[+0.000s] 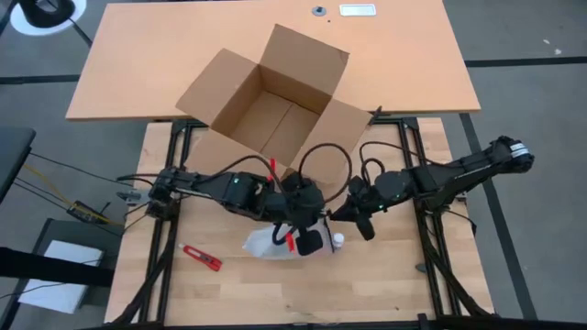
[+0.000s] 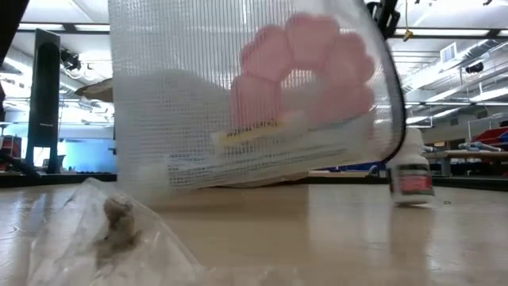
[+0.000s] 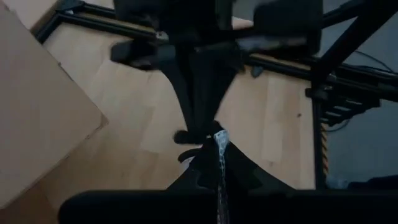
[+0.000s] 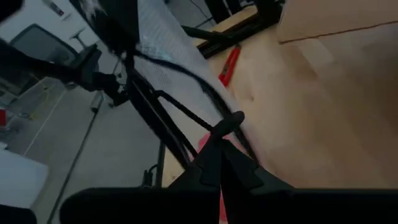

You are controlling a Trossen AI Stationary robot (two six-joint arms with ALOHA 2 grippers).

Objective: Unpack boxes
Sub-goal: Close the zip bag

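**A:** Start with the biggest thing. Where are you seeing the carton (image 1: 266,105)?

**B:** You are looking at it standing open at the far side, straddling the seam between the orange table (image 1: 404,64) and the pale wooden bench (image 1: 385,275), all four flaps splayed outward. Nothing is showing inside it from above.

**A:** And the arms?

**B:** Both are reaching in over the bench just in front of the carton. Your left gripper (image 1: 295,229) is pinching the white mesh bag (image 2: 238,103), which is hanging above the bench (pink rounded shapes and a flat packet are showing through the netting in the low view). Your right gripper (image 1: 353,213) is sitting just beside it, fingers drawn together on the bag's edge, judging by its wrist view.

**A:** Anything smaller lying around?

**B:** A crumpled clear plastic bag (image 2: 103,230) is lying on the bench near the low camera. A small white bottle (image 2: 411,179) is standing upright just beside the mesh bag, and a red cutter (image 1: 201,258) is lying on the bench to the left, well apart.
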